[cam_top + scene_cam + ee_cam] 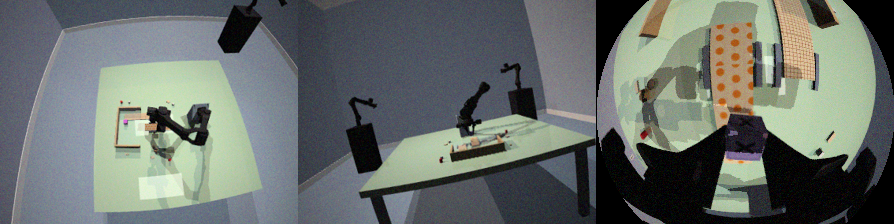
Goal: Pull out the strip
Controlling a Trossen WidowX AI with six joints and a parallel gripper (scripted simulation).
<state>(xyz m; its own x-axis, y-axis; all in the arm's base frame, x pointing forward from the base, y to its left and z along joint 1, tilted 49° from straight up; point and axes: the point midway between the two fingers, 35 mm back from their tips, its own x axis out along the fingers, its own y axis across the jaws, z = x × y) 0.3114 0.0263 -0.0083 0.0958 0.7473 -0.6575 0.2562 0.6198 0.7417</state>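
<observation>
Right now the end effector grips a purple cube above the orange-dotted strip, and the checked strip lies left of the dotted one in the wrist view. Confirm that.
One thing is wrong: the checked strip lies right of the orange-dotted strip, not left, as the wrist view shows. The end effector does grip the purple cube above it.

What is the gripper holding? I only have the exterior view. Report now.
Observer: In the wrist view, the gripper is shut on a dark cube with a purple face.
Operator: Say what lies under it.
Observer: An orange-dotted strip, flat on the mat, running on under the cube.
Operator: Name any other cube.
Observer: In the top view, a magenta cube sits inside the wooden frame.
</observation>
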